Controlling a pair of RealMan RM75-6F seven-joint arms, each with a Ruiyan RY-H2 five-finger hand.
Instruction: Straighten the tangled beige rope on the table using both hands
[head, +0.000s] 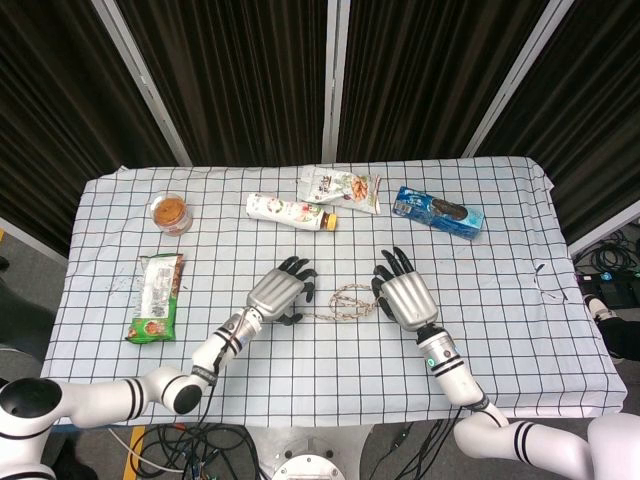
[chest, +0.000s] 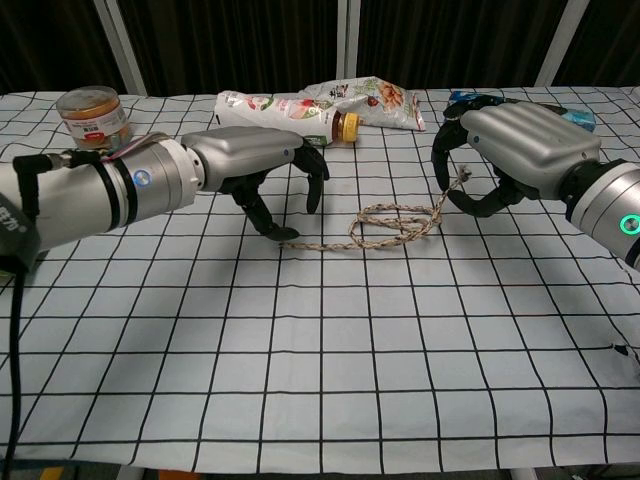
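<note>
The beige rope (head: 342, 301) lies mid-table in tangled loops (chest: 391, 225), its left end trailing out flat. My left hand (chest: 262, 160) hovers over that left end with fingers spread and curved down, the thumb tip right at the rope's tip (chest: 286, 243); it grips nothing. In the head view the left hand (head: 280, 292) sits just left of the loops. My right hand (chest: 512, 148) is to the right of the tangle and pinches the rope's right end, which rises off the cloth to its fingers (chest: 446, 140). From above, the right hand (head: 405, 297) covers that end.
Along the far side of the checked cloth stand a jar (chest: 93, 113), a lying bottle (chest: 280, 112), a snack bag (chest: 370, 100) and a blue packet (head: 438, 211). A green packet (head: 157, 297) lies at the left. The near half of the table (chest: 320, 380) is bare cloth.
</note>
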